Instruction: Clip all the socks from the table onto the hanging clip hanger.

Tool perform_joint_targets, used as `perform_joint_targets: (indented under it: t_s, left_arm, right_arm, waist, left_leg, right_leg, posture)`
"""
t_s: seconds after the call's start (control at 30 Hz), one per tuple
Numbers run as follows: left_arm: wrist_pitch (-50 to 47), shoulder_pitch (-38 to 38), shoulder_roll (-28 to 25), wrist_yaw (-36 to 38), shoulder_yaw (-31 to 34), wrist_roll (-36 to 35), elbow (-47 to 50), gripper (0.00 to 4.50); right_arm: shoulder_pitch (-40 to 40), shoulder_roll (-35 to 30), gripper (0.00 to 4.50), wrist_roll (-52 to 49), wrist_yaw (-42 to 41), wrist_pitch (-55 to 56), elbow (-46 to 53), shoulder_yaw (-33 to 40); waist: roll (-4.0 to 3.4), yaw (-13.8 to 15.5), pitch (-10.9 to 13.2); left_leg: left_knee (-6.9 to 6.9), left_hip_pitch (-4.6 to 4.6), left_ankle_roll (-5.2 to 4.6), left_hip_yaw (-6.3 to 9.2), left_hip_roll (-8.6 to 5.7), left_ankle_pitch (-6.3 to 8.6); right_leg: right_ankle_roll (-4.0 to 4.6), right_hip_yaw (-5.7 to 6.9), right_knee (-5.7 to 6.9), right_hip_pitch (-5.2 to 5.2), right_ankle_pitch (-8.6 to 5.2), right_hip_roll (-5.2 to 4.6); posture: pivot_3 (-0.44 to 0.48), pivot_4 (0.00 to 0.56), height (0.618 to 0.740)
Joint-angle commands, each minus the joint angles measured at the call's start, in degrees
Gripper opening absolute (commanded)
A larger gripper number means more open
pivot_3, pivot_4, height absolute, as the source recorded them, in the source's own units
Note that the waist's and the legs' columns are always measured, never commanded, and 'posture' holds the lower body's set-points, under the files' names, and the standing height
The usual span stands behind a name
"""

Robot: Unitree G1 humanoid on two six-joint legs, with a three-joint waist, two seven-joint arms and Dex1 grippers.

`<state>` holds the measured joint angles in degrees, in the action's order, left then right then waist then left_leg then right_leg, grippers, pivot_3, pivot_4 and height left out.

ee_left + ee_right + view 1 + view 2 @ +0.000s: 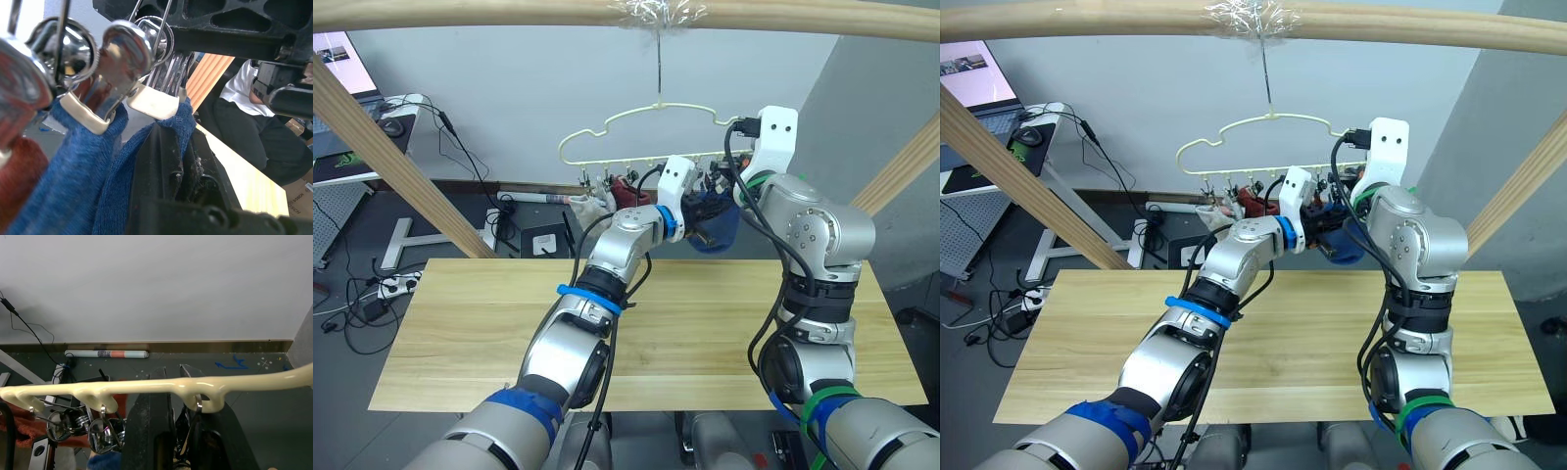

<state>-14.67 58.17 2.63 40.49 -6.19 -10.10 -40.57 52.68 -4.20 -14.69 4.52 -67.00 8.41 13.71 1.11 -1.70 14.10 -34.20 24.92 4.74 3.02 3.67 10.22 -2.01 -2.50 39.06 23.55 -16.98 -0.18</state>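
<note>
The pale-yellow clip hanger (636,116) hangs by its hook from the top pole, above the far edge of the table (705,333). A light grey sock (590,206), a rust-red sock (625,186) and blue socks (717,238) hang from its clips. My left gripper (178,142) is shut on the top edge of a blue sock (117,176), holding it right under a metal clip (152,100). That clip's wire handles run up into my right gripper (183,396), which is shut on them just below the hanger wire (146,387). Both grippers meet at the hanger's right end (705,201).
Thick wooden poles frame the scene: one across the top (509,12) and slanted ones at left (401,166) and right (901,166). A desk with a laptop (342,59) and floor cables lie far left. A seated person in a white shirt (239,88) is on the near side of the table.
</note>
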Motion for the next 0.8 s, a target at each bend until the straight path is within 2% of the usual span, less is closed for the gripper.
perform_joint_targets:
  t_s: [0.03, 0.13, 0.3, 0.4, 0.57, 0.7, 0.8]
  left_arm:
    - [0.4, 1.4, 0.8, 0.1, 0.5, -0.6, 1.9, 0.0]
    - [0.3, 1.4, 0.8, 0.4, 0.5, -0.6, 1.9, 0.0]
    - [-0.5, 1.3, 0.7, 0.8, 0.7, -1.1, 2.0, 0.0]
    - [-2.1, 1.1, 0.6, 2.0, 0.7, -1.7, 2.5, 0.74]
    - [-4.5, -1.3, -0.6, 3.5, -0.6, -1.3, 6.2, 2.23]
    - [-9.6, -6.6, -3.1, 5.1, -1.8, -2.4, 15.5, 3.41]
    - [-14.1, -11.2, -5.4, 5.7, -2.3, -3.6, 23.4, 3.41]
  right_arm:
    - [1.1, 0.0, 1.36, -0.6, 0.2, -0.1, 3.1, 0.4]
    - [1.1, 0.0, 2.51, -0.6, 0.3, -0.3, 3.2, 0.4]
    - [1.0, 0.1, 2.51, -0.6, 0.3, -0.4, 3.4, 0.3]
    - [0.7, 0.1, 2.55, -0.7, 0.3, -0.7, 3.8, 0.4]
    - [-2.0, -0.3, 2.55, -1.6, -0.6, -4.0, 7.9, 0.3]
    - [-7.8, -1.5, 2.55, -3.5, -3.0, -9.6, 16.7, -0.3]
    - [-12.7, -2.8, 2.55, -5.3, -5.2, -13.0, 23.2, -1.0]
  waist:
    - [0.0, 0.0, 0.0]
    - [-0.01, 0.0, 0.0]
    - [-0.02, 0.0, 0.0]
    - [-0.02, 0.0, 0.0]
    - [-0.02, 0.0, 0.0]
    - [-0.03, -0.1, 0.0]
    - [-0.03, -0.1, 0.0]
  left_leg:
    - [0.0, 0.0, 0.0, 0.0, 0.0, 0.0]
    - [0.0, 0.0, 0.0, 0.0, 0.0, 0.0]
    - [0.0, 0.0, 0.0, 0.0, 0.0, 0.0]
    - [0.0, 0.0, 0.0, 0.0, 0.0, 0.0]
    - [0.01, 0.0, 0.0, 0.0, 0.0, 0.0]
    - [0.06, 0.0, 0.0, 0.02, 0.01, 0.0]
    - [0.1, -0.02, 0.0, 0.02, 0.01, 0.0]
  right_leg:
    - [0.0, 0.0, 0.0, 0.0, 0.0, 0.0]
    - [0.0, 0.0, 0.0, 0.0, 0.0, 0.0]
    - [0.0, 0.0, 0.0, 0.0, 0.0, 0.0]
    - [0.0, 0.0, 0.0, 0.0, 0.0, 0.0]
    - [0.0, 0.0, 0.0, 0.0, 0.0, 0.0]
    - [-0.02, 0.0, 0.0, 0.0, -0.01, 0.0]
    - [-0.03, 0.0, 0.02, -0.01, -0.02, 0.0]
  posture:
    - [0.017, 0.253, 0.74]
    - [0.016, 0.254, 0.74]
    - [0.015, 0.255, 0.74]
    - [0.015, 0.255, 0.74]
    - [0.015, 0.255, 0.74]
    - [0.006, 0.251, 0.74]
    - [0.003, 0.248, 0.74]
